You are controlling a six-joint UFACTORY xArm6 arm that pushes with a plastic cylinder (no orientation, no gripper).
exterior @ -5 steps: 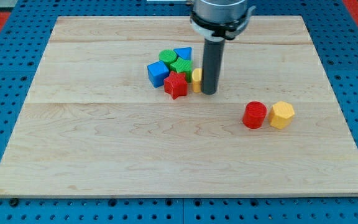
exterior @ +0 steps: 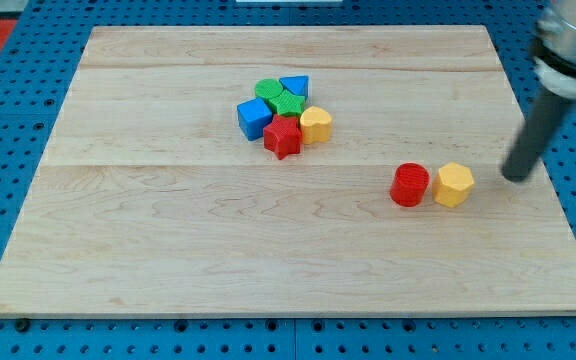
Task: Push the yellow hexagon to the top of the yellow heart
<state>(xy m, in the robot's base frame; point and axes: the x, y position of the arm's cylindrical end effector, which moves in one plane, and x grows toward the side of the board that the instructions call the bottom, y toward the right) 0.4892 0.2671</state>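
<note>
The yellow hexagon [exterior: 453,184] lies at the view's right, a narrow gap apart from a red cylinder [exterior: 409,185] on its left. The yellow heart [exterior: 316,125] sits at the right end of a cluster of blocks near the board's upper middle. My tip [exterior: 516,177] is on the board just to the right of the yellow hexagon, a small gap apart from it.
The cluster holds a red star [exterior: 283,136], a blue cube [exterior: 254,118], a green round block [exterior: 268,91], a green star-like block [exterior: 290,104] and a blue block [exterior: 295,85]. The wooden board [exterior: 168,230] lies on a blue pegboard.
My tip has moved from beside the yellow heart in the cluster across to the right, now standing right of the yellow hexagon. The heart is fully uncovered. It has moved slightly left and up, against the cluster.
</note>
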